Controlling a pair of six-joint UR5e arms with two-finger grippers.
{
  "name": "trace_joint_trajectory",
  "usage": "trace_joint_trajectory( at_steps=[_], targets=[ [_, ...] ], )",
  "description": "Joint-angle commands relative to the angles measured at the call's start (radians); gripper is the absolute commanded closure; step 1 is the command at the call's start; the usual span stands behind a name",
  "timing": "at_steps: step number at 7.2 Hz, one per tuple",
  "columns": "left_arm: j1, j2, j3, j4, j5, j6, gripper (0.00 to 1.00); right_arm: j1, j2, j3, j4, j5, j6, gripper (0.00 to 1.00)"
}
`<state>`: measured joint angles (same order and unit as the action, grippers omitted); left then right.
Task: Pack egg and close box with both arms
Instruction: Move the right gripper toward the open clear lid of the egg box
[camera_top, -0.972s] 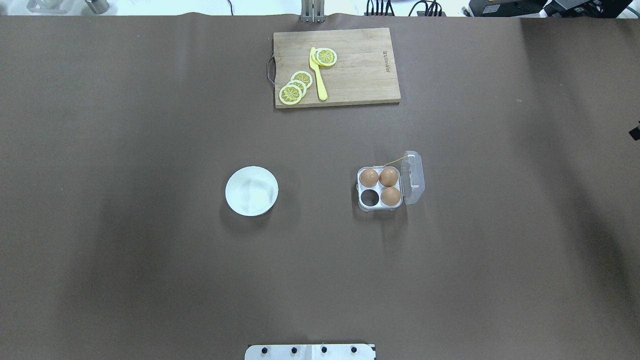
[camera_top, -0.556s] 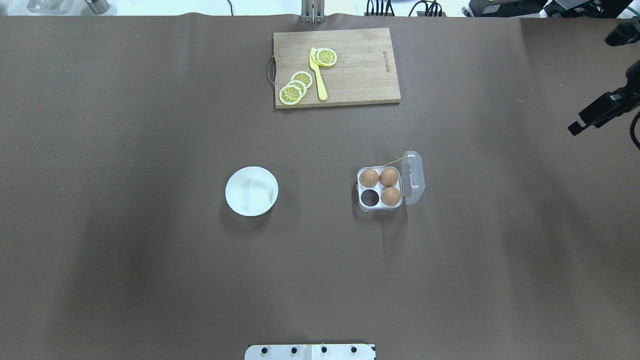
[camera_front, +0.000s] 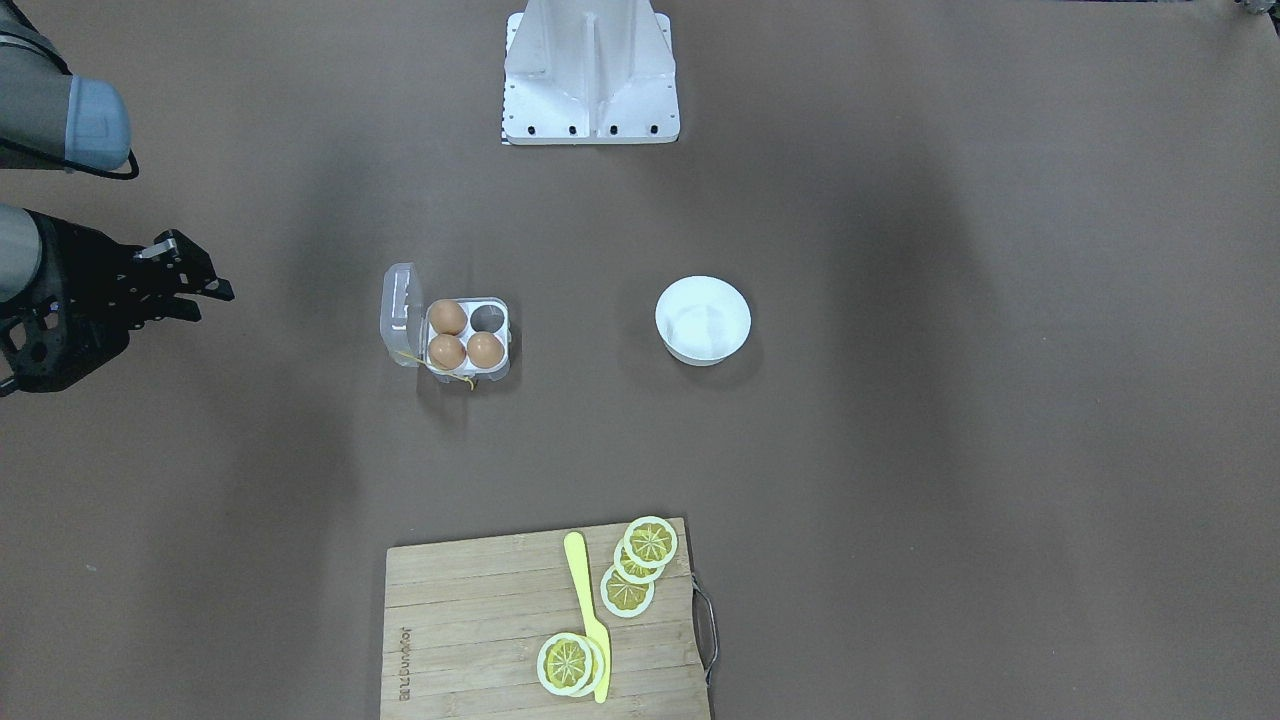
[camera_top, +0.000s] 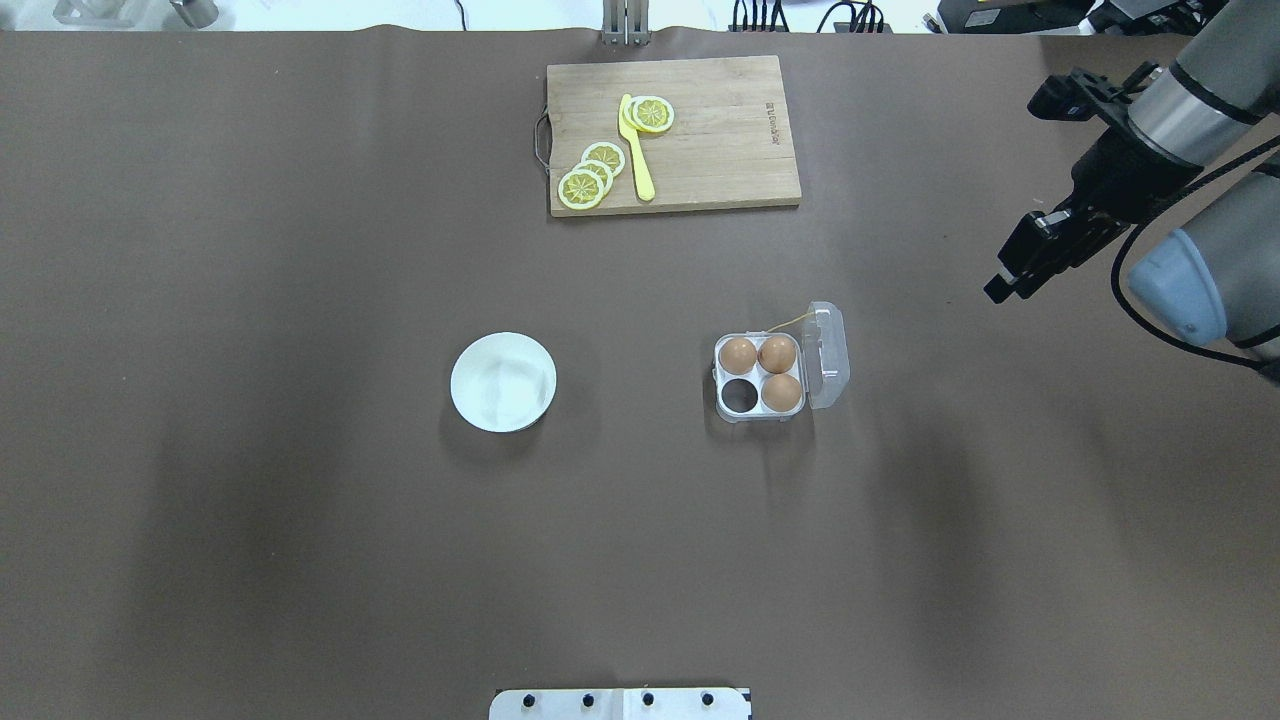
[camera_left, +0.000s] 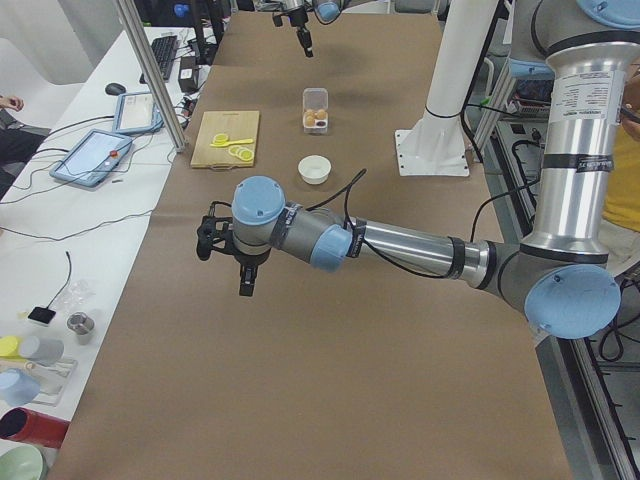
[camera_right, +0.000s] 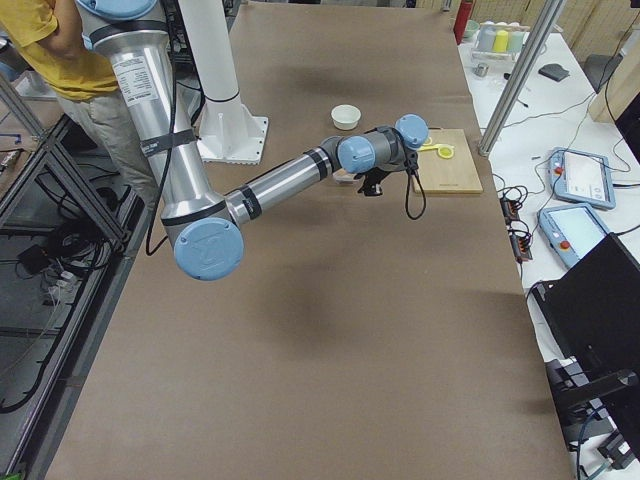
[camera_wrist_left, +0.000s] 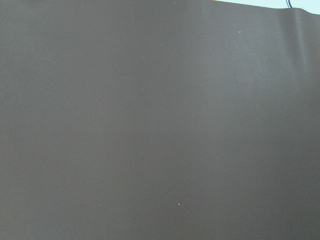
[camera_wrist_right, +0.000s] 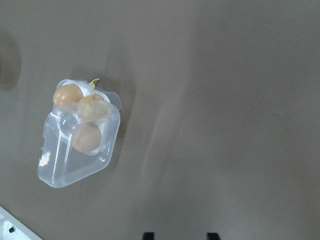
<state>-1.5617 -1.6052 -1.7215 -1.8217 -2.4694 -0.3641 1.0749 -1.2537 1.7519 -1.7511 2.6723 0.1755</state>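
The clear four-cell box (camera_top: 722, 378) stands right of the table's middle with its lid (camera_top: 829, 355) swung open to the right. Three brown eggs sit in it (camera_top: 738, 355) (camera_top: 777, 353) (camera_top: 782, 392); the near-left cell (camera_top: 740, 396) is empty. I see no egg outside it. My right gripper (camera_top: 1000, 288) hangs open and empty above the table, far right of the box; its wrist view shows the box (camera_wrist_right: 55, 170) and two fingertips (camera_wrist_right: 148, 235) set apart. My left gripper (camera_left: 245, 285) shows only in the exterior left view, far from the box; I cannot tell its state.
A round white bowl (camera_top: 503, 382) stands left of the box and looks empty. A wooden cutting board (camera_top: 720, 150) with lemon slices (camera_top: 582, 187) and a yellow knife (camera_top: 636, 150) lies at the far edge. The robot's base plate (camera_top: 620, 704) is at the near edge.
My right arm has come into the overhead view from the right edge and moved left, nearer the box. The box, eggs and bowl have not moved.
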Motion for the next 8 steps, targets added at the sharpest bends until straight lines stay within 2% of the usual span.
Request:
trace_joint_trajectory(
  at_steps=[1, 2, 3, 4, 6, 8],
  targets=[
    [-0.011, 0.005, -0.001, -0.001, 0.001, 0.001, 0.02, -0.049, 0.045, -0.035, -0.001, 0.001, 0.009, 0.77],
    [-0.012, 0.004, -0.001, -0.001, 0.001, 0.001, 0.02, -0.074, 0.081, -0.081, 0.002, 0.001, 0.015, 0.88],
    [-0.014, 0.004, -0.001, -0.001, 0.004, 0.001, 0.02, -0.091, 0.111, -0.109, 0.005, 0.0, 0.024, 0.88],
    [-0.015, 0.004, -0.001, -0.001, 0.006, 0.001, 0.02, -0.101, 0.147, -0.124, 0.005, 0.0, 0.044, 0.94],
    [-0.015, 0.004, -0.001, -0.001, 0.009, 0.001, 0.02, -0.134, 0.198, -0.158, 0.007, -0.002, 0.067, 0.95],
    [-0.015, 0.004, 0.0, 0.001, 0.01, 0.001, 0.02, -0.151, 0.201, -0.19, 0.008, -0.002, 0.064, 0.95]
  ],
)
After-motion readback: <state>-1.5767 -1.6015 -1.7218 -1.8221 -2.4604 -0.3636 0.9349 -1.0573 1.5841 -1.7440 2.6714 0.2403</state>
